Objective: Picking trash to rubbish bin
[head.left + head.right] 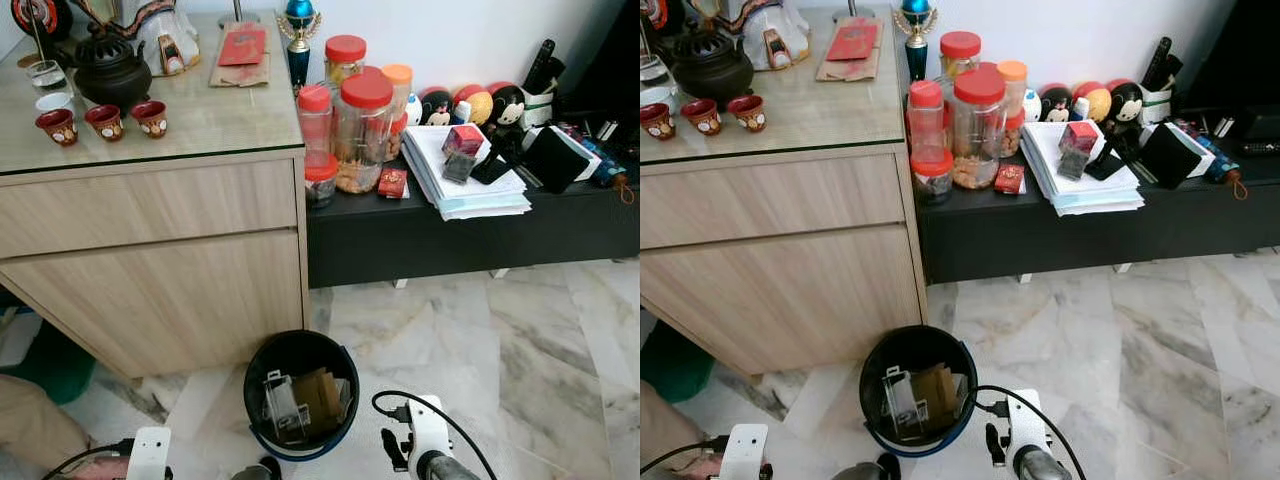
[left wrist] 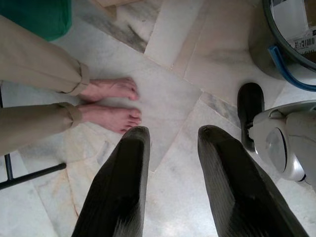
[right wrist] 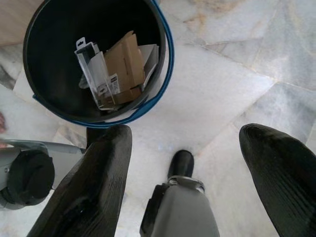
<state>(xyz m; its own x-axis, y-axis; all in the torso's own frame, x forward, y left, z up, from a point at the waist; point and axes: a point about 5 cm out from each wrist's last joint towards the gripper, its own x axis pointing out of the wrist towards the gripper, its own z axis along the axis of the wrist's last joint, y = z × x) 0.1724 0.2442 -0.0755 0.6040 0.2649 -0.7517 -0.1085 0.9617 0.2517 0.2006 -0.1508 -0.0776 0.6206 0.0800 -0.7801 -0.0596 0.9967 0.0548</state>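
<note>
One black bin [image 1: 300,395] with a blue rim band stands on the marble floor [image 1: 480,350] just beside the wooden cabinet [image 1: 150,260]; inside lie one clear plastic package [image 3: 94,74] and one brown cardboard piece [image 3: 126,61]. The left gripper [image 2: 170,168] hangs low, fingers apart, over bare floor near a person's two bare feet [image 2: 111,103]. The right gripper [image 3: 185,163] hangs beside the bin, fingers wide apart, holding nothing. On the cabinet stand three red cups [image 1: 105,122] and one dark teapot [image 1: 108,70]; several red-lidded jars [image 1: 350,120] crowd the low black shelf [image 1: 450,235].
</note>
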